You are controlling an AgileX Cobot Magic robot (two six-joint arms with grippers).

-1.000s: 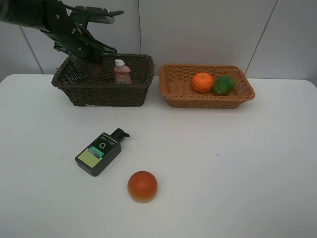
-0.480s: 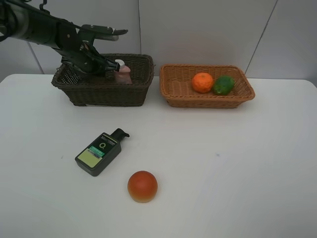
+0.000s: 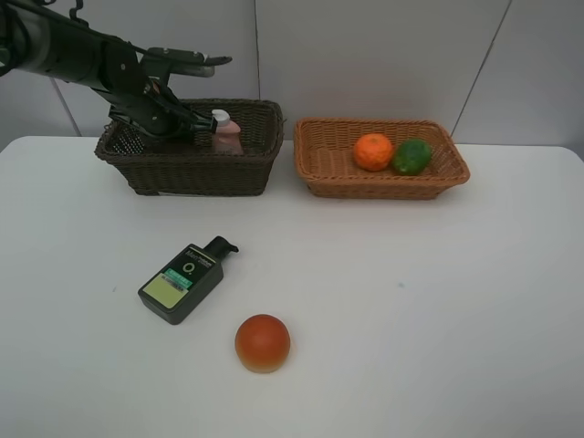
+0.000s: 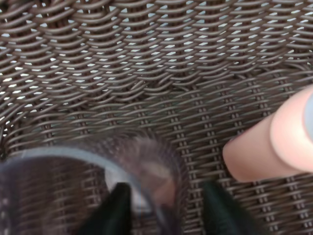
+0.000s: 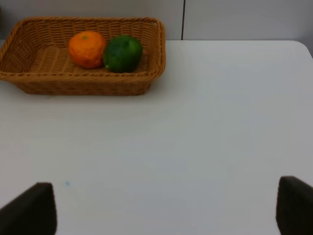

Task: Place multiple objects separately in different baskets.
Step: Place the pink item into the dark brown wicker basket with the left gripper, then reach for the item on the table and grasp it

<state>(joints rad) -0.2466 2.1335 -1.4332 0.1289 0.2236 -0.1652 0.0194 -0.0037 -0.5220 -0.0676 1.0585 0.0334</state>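
Note:
My left gripper (image 3: 170, 122) reaches into the dark brown basket (image 3: 192, 170). In the left wrist view its jaws (image 4: 168, 211) stand apart, astride the wall of the translucent mauve cup (image 4: 63, 186), which sits on the basket floor (image 4: 146, 58). The pink bottle (image 3: 224, 130) stands beside it (image 4: 274, 142). The orange (image 3: 373, 151) and the green fruit (image 3: 412, 156) lie in the tan basket (image 3: 383, 187). The dark green pump bottle (image 3: 182, 281) and the red-orange fruit (image 3: 263, 342) lie on the table. My right gripper (image 5: 161, 210) is open and empty above the table.
The white table (image 3: 438, 301) runs to a pale wall behind the baskets. The right wrist view shows the tan basket (image 5: 83, 84) with the orange (image 5: 86, 48) and the green fruit (image 5: 122, 53) in it.
My left arm has moved down deeper into the dark basket. The mauve cup has moved down with it. Nothing else has moved.

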